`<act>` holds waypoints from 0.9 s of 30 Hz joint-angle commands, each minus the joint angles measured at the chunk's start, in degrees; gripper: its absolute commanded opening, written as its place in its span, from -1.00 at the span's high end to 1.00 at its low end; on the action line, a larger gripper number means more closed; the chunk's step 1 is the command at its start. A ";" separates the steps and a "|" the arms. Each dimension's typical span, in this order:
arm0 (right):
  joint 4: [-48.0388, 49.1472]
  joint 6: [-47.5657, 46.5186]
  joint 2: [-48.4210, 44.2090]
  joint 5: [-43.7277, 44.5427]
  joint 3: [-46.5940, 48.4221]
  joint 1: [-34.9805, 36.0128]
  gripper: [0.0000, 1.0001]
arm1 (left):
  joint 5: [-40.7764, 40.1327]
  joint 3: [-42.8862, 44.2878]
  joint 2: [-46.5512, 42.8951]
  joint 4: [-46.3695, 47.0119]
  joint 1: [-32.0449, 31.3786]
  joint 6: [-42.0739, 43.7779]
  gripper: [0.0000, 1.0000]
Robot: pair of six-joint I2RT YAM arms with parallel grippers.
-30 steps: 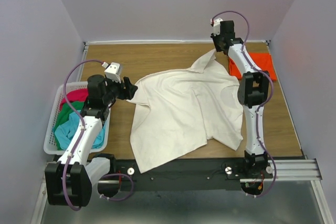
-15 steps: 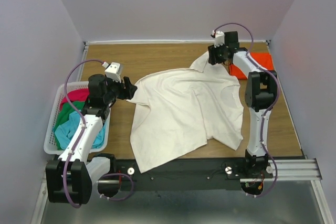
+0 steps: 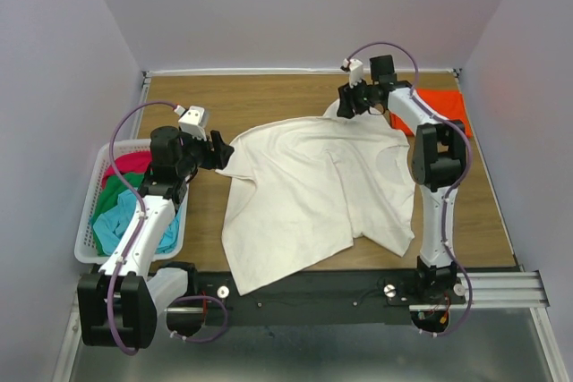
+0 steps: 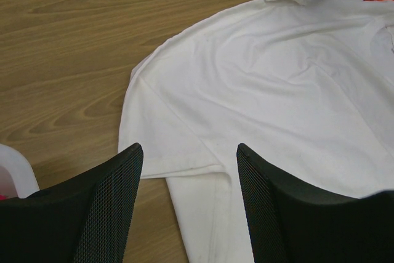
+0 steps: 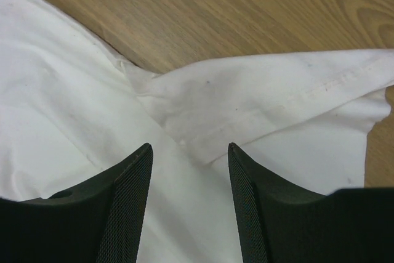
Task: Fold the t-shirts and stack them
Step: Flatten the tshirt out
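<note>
**Both grippers open, right one at the far sleeve, left one at a bottom-hem corner**

Cream-white t-shirt (image 3: 313,185) lies spread but rumpled mid wooden table (image 3: 269,96), near-right part doubled over.

- **L gripper (image 4: 188,152):** hovers at the shirt's bottom-hem corner (image 4: 166,127). Fingers apart, nothing btwn them, turned-over hem corner just ahead of the tips.
- **R gripper (image 5: 189,149):** reaches across to the far sleeve (image 5: 265,100). Fingers likewise spread & empty, sleeve seam centred in the gap.

Prob reason: R arm is set over a sleeve so it can be pinched & folded inward.

Orange t-shirt (image 3: 443,105) sits folded at far-right corner, clear of the work, likely the stack's base. Crimson (image 3: 125,165), green (image 3: 116,194) & light blue (image 3: 112,225) t-shirts lie bunched in white lattice basket (image 3: 85,230) at left, beside the L arm for easy pickup.
</note>
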 commanded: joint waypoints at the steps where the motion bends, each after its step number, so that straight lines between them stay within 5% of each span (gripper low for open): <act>1: -4.18 -2.97 3.75 4.70 2.67 1.55 -0.18 | -0.10 1.34 -0.42 0.14 -0.31 0.72 -0.40; 11: -5.50 -4.64 6.13 10.42 4.16 2.88 -0.04 | 0.60 1.34 0.11 0.23 -0.31 0.80 -0.40; 17: -5.50 -6.04 7.09 15.52 8.11 3.84 0.66 | 0.60 1.42 0.02 0.23 -0.31 0.80 -0.40; 21: -5.50 -7.18 9.46 18.33 12.94 5.16 0.85 | 0.69 1.42 0.11 0.23 -0.23 0.89 -0.40; 26: -3.84 -9.91 16.49 22.02 27.70 9.29 0.84 | 0.25 1.25 0.20 0.15 -0.31 0.98 -0.40; 27: -2.09 -9.74 17.80 23.33 28.41 10.08 0.52 | 0.08 1.25 0.20 0.14 -0.23 0.98 -0.40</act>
